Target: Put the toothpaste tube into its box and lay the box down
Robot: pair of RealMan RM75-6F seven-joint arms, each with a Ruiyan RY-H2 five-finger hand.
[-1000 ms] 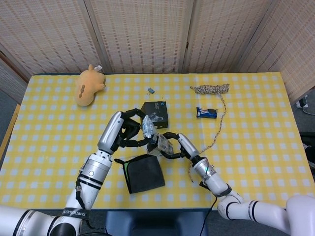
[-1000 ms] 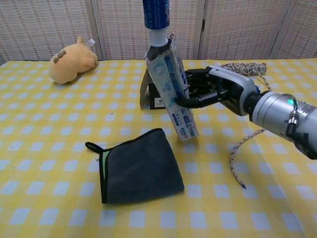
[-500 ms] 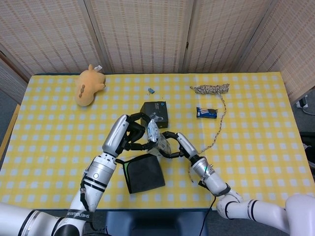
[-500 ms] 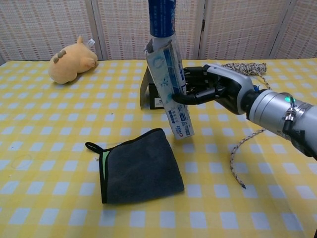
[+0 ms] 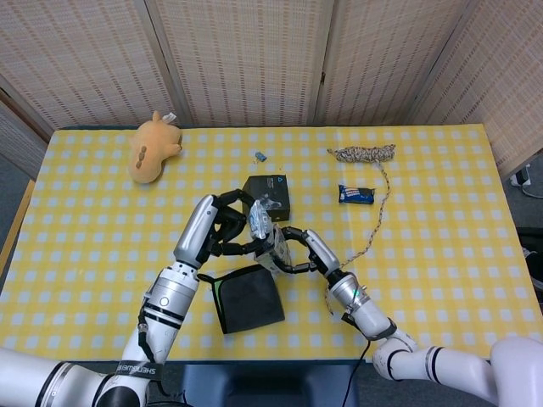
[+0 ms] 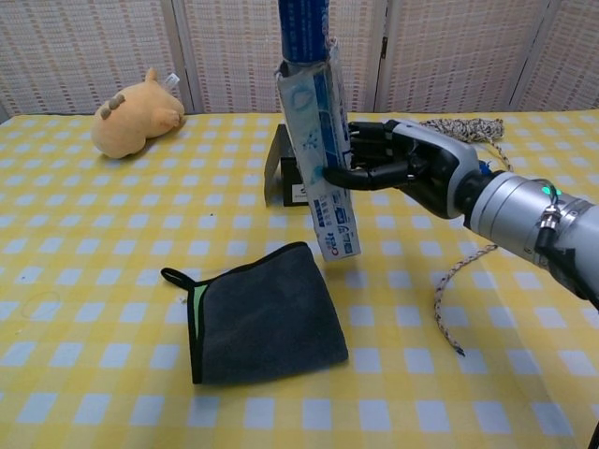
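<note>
My right hand (image 6: 398, 170) grips the white and blue toothpaste box (image 6: 323, 173) by its side, holding it nearly upright with its lower end just above the table. The blue toothpaste tube (image 6: 301, 28) comes down from above, its lower end inside the box's open top. In the head view my left hand (image 5: 222, 229) holds the tube (image 5: 259, 219) over the box (image 5: 274, 247), with my right hand (image 5: 294, 253) just to the right. The chest view does not show my left hand.
A dark grey cloth (image 6: 267, 316) lies below the box. A black box (image 6: 284, 173) stands right behind it. A plush toy (image 6: 136, 112) sits at the far left, a rope (image 6: 460, 131) runs along the right, and a snack bar (image 5: 356, 194) lies beyond.
The tube has slid deeper into the box, its white neck now hidden. The right hand has turned the box more upright and shifted it slightly left.
</note>
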